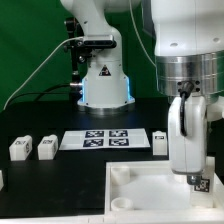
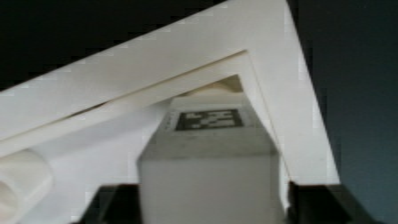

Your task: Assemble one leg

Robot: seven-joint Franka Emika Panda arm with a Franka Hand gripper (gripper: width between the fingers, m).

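Observation:
My gripper (image 1: pixel 194 168) is shut on a white leg (image 1: pixel 199 182), held upright over the right part of the large white square panel (image 1: pixel 150 205). The leg's lower end with its tag is just above or at the panel; I cannot tell if they touch. In the wrist view the leg (image 2: pixel 210 160) with its tag runs between the dark fingers (image 2: pixel 118 206) of the gripper (image 2: pixel 210 212), pointing at a corner of the panel (image 2: pixel 160 70). Three loose legs lie on the black table: two at the exterior view's left (image 1: pixel 20 148) (image 1: pixel 47 148), one by the marker board (image 1: pixel 160 140).
The marker board (image 1: pixel 105 140) lies flat on the table behind the panel. The arm's base (image 1: pixel 103 85) stands at the back with cables trailing to the exterior view's left. A small white piece (image 1: pixel 2 179) shows at the left edge.

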